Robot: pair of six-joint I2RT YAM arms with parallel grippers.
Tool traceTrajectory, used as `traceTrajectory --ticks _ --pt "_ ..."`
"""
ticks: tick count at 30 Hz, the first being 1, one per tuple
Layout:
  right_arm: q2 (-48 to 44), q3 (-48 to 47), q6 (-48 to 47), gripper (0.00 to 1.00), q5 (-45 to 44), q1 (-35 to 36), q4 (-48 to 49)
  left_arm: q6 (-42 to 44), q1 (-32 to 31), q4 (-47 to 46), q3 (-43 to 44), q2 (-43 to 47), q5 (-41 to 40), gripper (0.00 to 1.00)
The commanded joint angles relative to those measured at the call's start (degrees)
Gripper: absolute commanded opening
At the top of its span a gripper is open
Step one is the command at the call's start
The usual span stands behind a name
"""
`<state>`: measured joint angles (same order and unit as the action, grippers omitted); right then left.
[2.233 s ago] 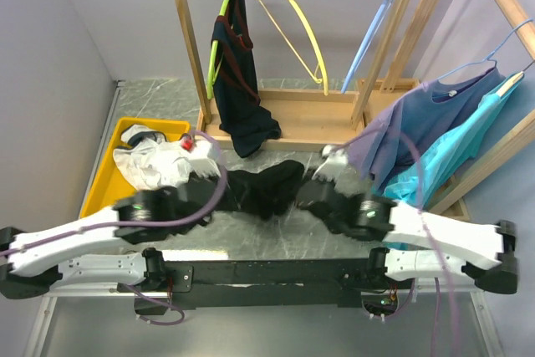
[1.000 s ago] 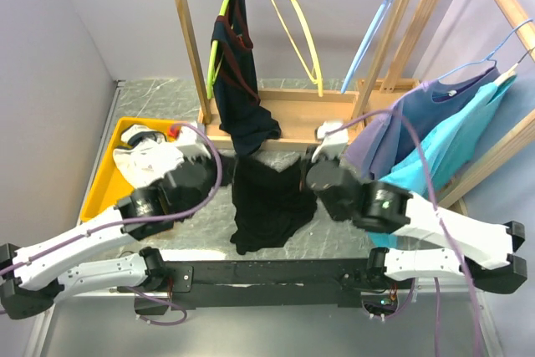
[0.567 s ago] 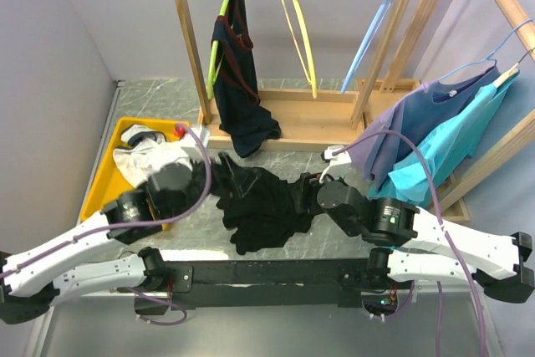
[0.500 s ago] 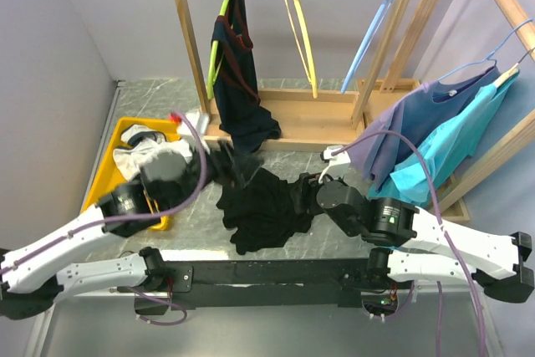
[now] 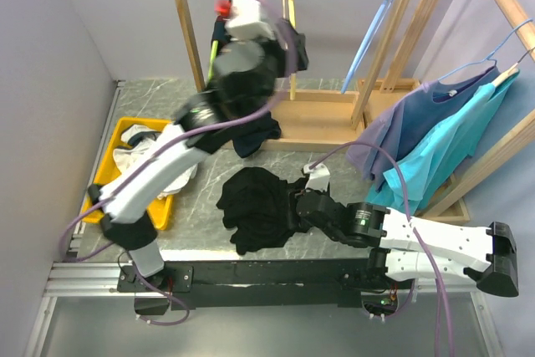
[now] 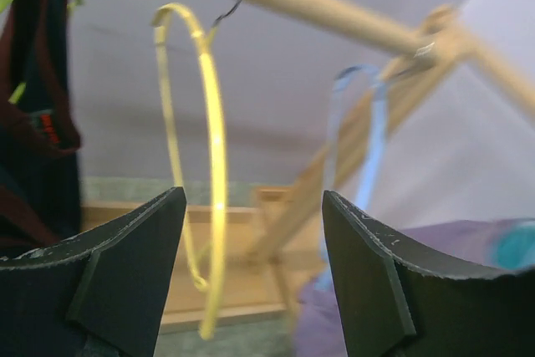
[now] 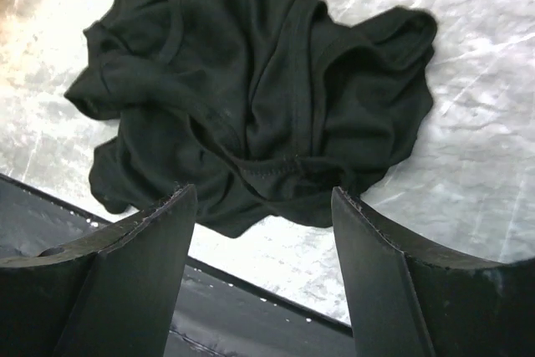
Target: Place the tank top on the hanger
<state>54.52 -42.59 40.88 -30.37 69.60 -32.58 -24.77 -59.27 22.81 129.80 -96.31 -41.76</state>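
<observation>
Claws first: the left claw (image 6: 252, 200) is up high by the wooden rail (image 6: 334, 12). Its jaws are wide apart with nothing in them. The yellow hanger (image 6: 218, 173) hangs right in front of it, a bit toward its left finger, hooked on the rail above. I think the claw is up there to take the hanger down, so the top can be put on it. A light-blue hanger (image 6: 372, 156) hangs in front of its right finger. A navy top with red trim (image 6: 38, 165) hangs out past its left finger. It should leave both alone.

The right claw (image 7: 263, 194) is low over the table (image 7: 476, 156). It is also wide open and holds nothing. The black tank top (image 7: 251, 81) lies in a crumpled heap on the table just ahead of its fingers. I cannot tell if they touch. The claw looks ready to grab it. The top is all bunched up, so finding a strap may be hard.
</observation>
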Motion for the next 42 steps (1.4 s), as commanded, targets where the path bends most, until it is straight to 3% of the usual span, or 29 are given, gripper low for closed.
traceTrajectory --ticks 1,5,14,18,20,24,33,42 --pt "-0.64 2.07 2.18 0.74 1.72 -0.08 4.01 13.76 1.43 -5.04 2.65 -5.8 -9.13 0.73" --pt "-1.52 3.56 2.18 0.74 1.89 0.01 5.59 18.01 2.4 -7.6 4.15 -8.98 -9.49 0.72" --pt "-1.79 3.39 2.18 0.74 2.77 0.53 7.18 12.57 6.96 -2.43 1.26 -11.36 -3.43 0.67" --pt "-3.19 3.48 2.71 0.75 2.33 0.62 6.56 6.68 11.71 -3.03 -3.84 -8.72 7.55 0.52" --pt "-3.98 3.91 2.97 0.75 2.16 0.71 6.47 6.76 13.12 -2.95 -4.91 -8.54 10.71 0.49" --pt "-4.51 4.44 3.33 0.75 1.98 0.62 6.74 7.46 13.47 -1.45 -3.85 -9.16 10.73 0.35" --pt "-2.58 4.53 3.59 0.75 2.95 0.88 8.41 9.92 13.47 -5.76 -10.09 -5.11 11.53 0.02" --pt "-1.17 4.09 3.33 0.75 3.04 0.97 8.93 13.86 13.47 -8.48 -11.15 -1.34 11.43 0.01"
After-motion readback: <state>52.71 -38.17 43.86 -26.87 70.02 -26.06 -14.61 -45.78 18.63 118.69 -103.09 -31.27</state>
